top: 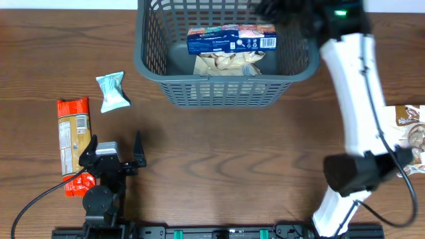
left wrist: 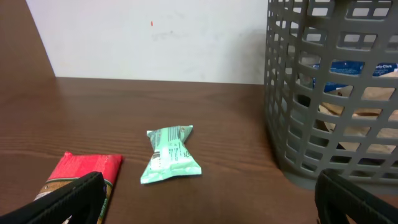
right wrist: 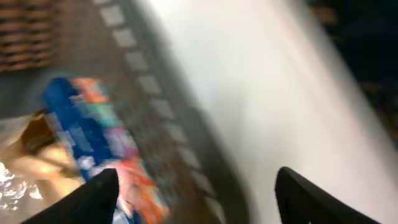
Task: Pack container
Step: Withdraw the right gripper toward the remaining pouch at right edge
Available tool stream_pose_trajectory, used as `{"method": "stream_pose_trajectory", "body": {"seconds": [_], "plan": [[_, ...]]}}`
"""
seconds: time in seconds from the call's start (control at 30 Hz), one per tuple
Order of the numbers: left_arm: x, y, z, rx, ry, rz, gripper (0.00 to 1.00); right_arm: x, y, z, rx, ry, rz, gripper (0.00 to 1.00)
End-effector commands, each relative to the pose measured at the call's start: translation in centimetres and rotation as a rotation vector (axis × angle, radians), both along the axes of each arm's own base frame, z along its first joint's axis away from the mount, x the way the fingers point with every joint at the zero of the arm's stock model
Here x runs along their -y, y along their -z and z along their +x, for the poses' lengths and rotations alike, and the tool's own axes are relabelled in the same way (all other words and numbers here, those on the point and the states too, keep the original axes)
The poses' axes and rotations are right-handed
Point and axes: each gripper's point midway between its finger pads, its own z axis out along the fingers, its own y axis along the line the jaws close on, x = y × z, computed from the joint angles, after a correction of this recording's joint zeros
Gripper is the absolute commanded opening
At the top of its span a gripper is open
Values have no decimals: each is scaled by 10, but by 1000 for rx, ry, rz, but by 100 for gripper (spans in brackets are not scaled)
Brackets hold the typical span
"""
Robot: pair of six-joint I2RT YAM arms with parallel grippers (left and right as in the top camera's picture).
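The dark grey lattice container stands at the back middle and holds a blue snack box and a tan crinkly pack. It also shows in the left wrist view. My right gripper is open and empty above the container's right rim; its blurred view shows the blue box and the rim. My left gripper is open and empty near the front left. A mint green pack and a red pack lie on the table.
A brown and white snack pack lies at the right table edge. A black cable runs from the left arm base. A white wall backs the table.
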Motion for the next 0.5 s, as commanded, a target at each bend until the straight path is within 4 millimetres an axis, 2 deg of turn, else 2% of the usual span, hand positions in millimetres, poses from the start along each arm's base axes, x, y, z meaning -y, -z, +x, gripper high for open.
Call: {"method": "stream_pose_trajectory", "body": {"seconds": [0.0,0.03,0.1,0.17,0.2,0.27,0.3,0.37,0.47], "plan": [[-4,18,-1,-51,-26,2,99,82,-51,-7,50,326,164,75],[-4,18,-1,-51,-26,2,99,113,-61,-8,62,445,235,79],[-4,18,-1,-51,-26,2,99,161,-70,-12,73,617,354,84],[-4,18,-1,-51,-26,2,98,214,-68,-20,54,775,487,87],[-4,18,-1,-51,-26,2,99,231,-64,-25,39,822,516,86],[-4,18,-1,-51,-26,2,99,274,-41,-39,-34,949,551,84],[-4,18,-1,-51,-26,2,99,296,-23,-50,-91,1015,541,84],[-4,18,-1,-51,-26,2,99,330,10,-72,-202,1119,517,84],[-4,18,-1,-51,-26,2,99,370,53,-103,-356,1220,458,84]]}}
